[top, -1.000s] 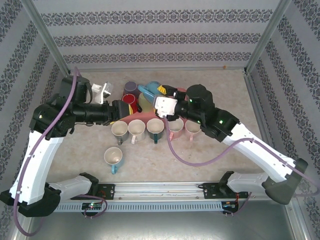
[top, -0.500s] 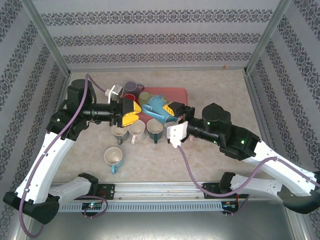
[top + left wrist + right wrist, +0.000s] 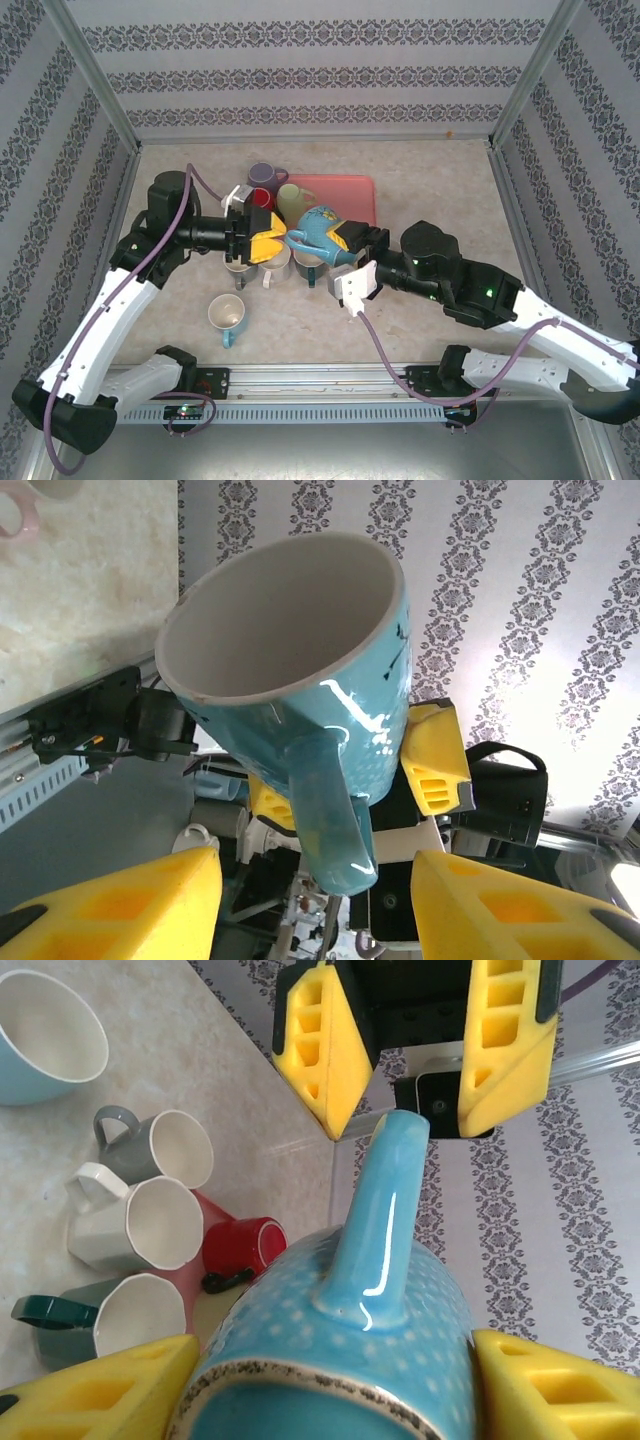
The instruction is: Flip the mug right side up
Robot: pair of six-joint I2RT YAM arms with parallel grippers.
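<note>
Blue speckled mug point(image 3: 318, 232) sits closer to the near edge of the tabletop point(image 3: 440, 180) than a second ago, when it was held farther back over the left end of the red tray point(image 3: 352, 188). The left gripper point(image 3: 274, 236) has swung in from the left side of the tabletop to meet it, and the right arm has drawn back toward the near right corner.

The left gripper's yellow fingers point(image 3: 325, 1045) stand apart, one on each side of the tip of the mug's handle point(image 3: 385, 1210). I cannot tell whether they touch it. The mug is off the tabletop, tilted on its side between the two grippers. Its opening and handle point toward the left gripper and its base toward the right one. The right gripper point(image 3: 345, 240) is clamped on the mug's body near the base, a yellow finger pressed against each side.

Below, a grey-handled mug point(image 3: 165, 1145), a white mug point(image 3: 140, 1222) and a dark green mug point(image 3: 110, 1315) stand upright in a row along the tray's near side. A light blue mug point(image 3: 227, 314) stands alone, nearer the near edge.
</note>
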